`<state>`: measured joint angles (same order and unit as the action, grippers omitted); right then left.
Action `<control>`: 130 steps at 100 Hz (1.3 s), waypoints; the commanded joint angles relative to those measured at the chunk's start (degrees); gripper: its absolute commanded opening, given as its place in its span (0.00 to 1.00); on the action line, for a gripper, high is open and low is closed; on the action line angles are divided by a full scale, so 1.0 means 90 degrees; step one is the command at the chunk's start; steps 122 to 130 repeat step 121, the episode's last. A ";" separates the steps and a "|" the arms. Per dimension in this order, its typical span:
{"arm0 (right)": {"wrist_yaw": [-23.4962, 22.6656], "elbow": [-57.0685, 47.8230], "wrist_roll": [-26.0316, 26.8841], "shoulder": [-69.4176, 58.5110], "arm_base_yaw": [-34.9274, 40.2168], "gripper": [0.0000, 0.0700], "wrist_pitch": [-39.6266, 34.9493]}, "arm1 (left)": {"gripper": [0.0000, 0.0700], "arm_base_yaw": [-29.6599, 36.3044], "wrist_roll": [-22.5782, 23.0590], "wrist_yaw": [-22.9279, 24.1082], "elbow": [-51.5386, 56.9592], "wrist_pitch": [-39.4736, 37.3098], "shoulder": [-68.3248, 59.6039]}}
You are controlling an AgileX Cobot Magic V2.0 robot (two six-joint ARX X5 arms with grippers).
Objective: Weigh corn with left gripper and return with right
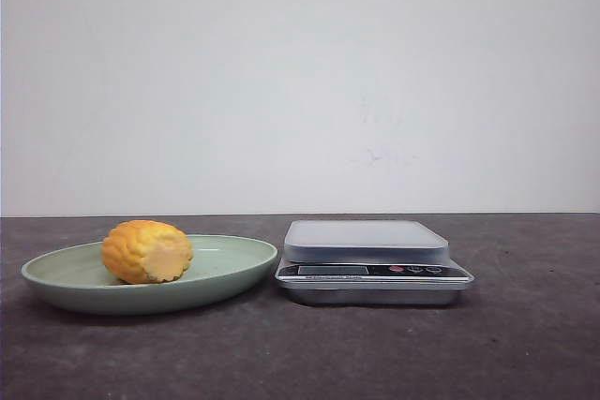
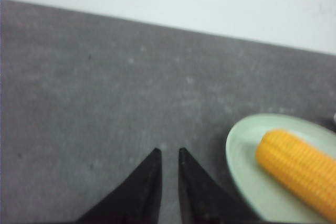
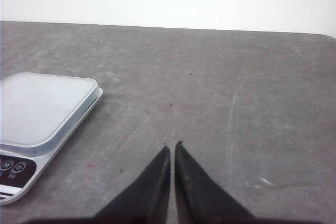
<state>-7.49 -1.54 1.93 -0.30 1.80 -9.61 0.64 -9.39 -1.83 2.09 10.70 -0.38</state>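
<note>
Finding the corn [image 1: 147, 251] lying on its side in the pale green plate [image 1: 234, 264], toward the plate's left half, cut end turned to the front camera. Noting the scale [image 1: 366, 241] just right of the plate, rim close to casing, platform bare. Seeing the left tool [image 2: 169, 151] hanging over bare desk [image 1: 525, 344] beside the plate, fingers drawn almost together with only a thin slit between, pinching nothing. Seeing the right tool [image 3: 172, 145] over the desk just beside the scale, tips all but touching, likewise carrying nothing.

Fitting two stages equally well: corn waiting in the plate to be weighed, or corn weighed and set back again. Cannot tell which from how the things lie; cannot read the scale's display either, being too small.

Judging only what holds for either stage:

- Treat the cob as round and likely to roll. For any grasp, spread the fingers wider than its girth, close across the middle rather than near an end, and squeeze firmly without crushing the kernels.
- Mind the shallow sloping rim when coming down; approach from above, not from the side.
- Set down low and let go only once settled, central on the platform or well inside the plate.
- Keep the idle arm clear of the narrow gap between plate and scale.
</note>
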 commanded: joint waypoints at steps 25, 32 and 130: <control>0.0000 0.0029 0.0051 0.0007 -0.0007 0.01 0.0068 | 0.02 0.0000 0.0712 0.0017 -0.0148 0.0010 0.0024; 0.0000 0.0029 0.0051 0.0007 -0.0007 0.01 0.0068 | 0.02 0.0000 0.0933 0.0039 -0.0148 0.0010 0.0024; 0.0000 0.0029 0.0051 0.0007 -0.0007 0.01 0.0066 | 0.02 0.0000 0.0920 0.0036 -0.0146 0.0000 0.0022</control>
